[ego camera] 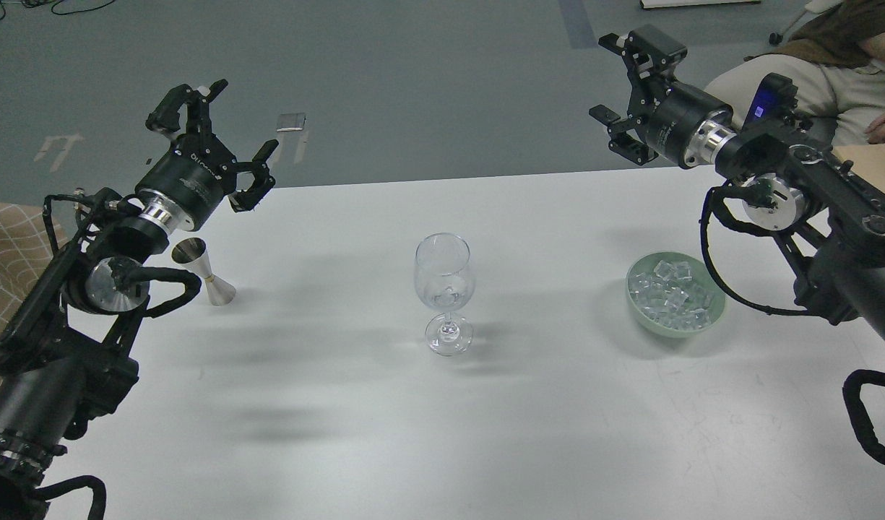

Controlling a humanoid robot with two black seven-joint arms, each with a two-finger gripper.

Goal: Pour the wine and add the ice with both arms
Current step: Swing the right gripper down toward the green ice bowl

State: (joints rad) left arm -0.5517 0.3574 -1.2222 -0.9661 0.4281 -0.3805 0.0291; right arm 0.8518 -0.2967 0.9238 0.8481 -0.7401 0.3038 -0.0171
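Upper left of the frame: the black two-finger left gripper (222, 141) hangs in the air with its fingers spread wide, grasping nothing. Just below it, at centre left and close beside the arm's silver wrist ring, stands a small polished-steel double-cone jigger (204, 271), upright on the white table (355, 433), its long axis vertical. Whether the jigger holds the wine cannot be told from here.

At centre frame a clear stemmed wine glass (444, 292) stands upright, well apart from both arms; it looks empty or nearly so, though a colourless liquid would barely show.

Right of centre, a pale green bowl (675, 326) holds the ice (670, 292), a heap of small clear cubes. Upper right, the black right gripper (615, 83) is likewise splayed open and empty, raised above the table's far edge, with the bowl below and slightly right of it.

By this layout, the left arm is plainly nearer the jigger and the right arm nearer the ice, so each would need to descend almost straight down toward its own item before carrying it inward to the glass between them.
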